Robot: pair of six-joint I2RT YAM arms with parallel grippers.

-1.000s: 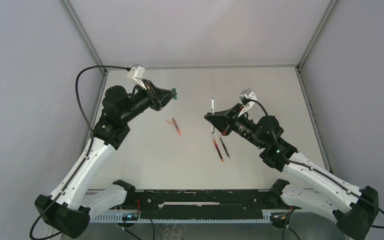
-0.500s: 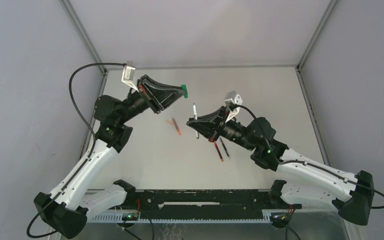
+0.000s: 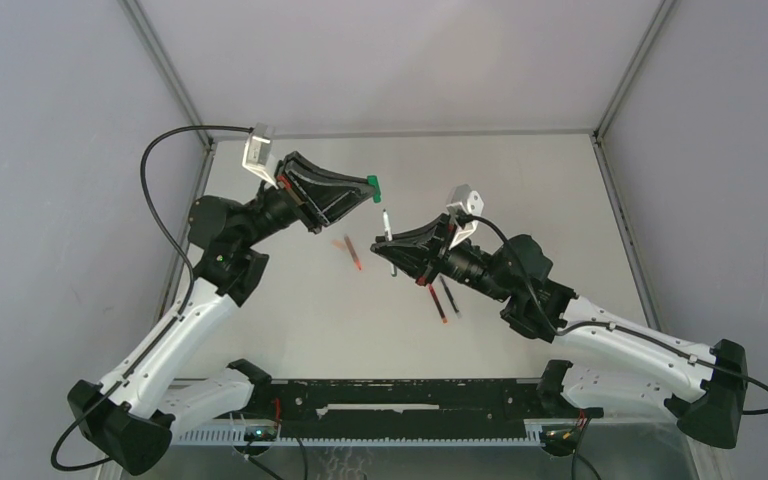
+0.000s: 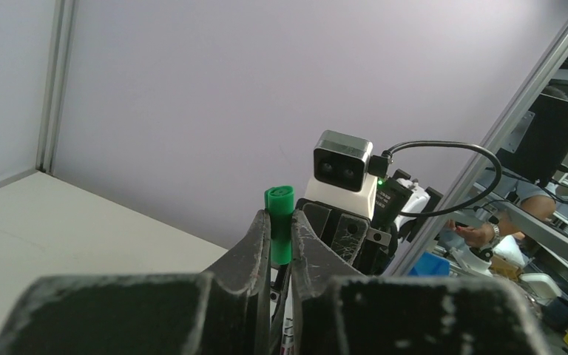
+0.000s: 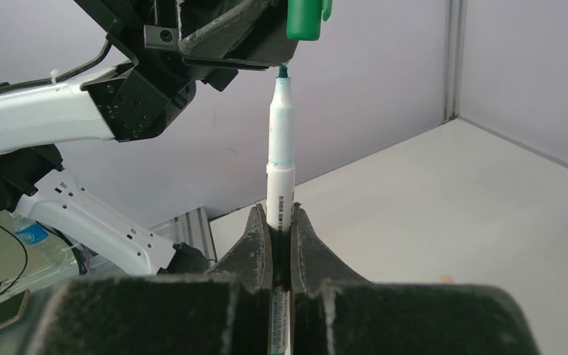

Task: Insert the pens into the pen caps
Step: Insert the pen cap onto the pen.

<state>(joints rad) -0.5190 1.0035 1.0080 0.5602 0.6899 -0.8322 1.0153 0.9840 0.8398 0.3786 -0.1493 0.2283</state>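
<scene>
arms moved closer: left hand pinching short green plastic cap, right hand pinching pale green-tipped pen, tip just short of cap, insertion next probably.

I see three pens on my pale counter: a lone red pen near the middle, a second red pen just beside a black pen.
</scene>
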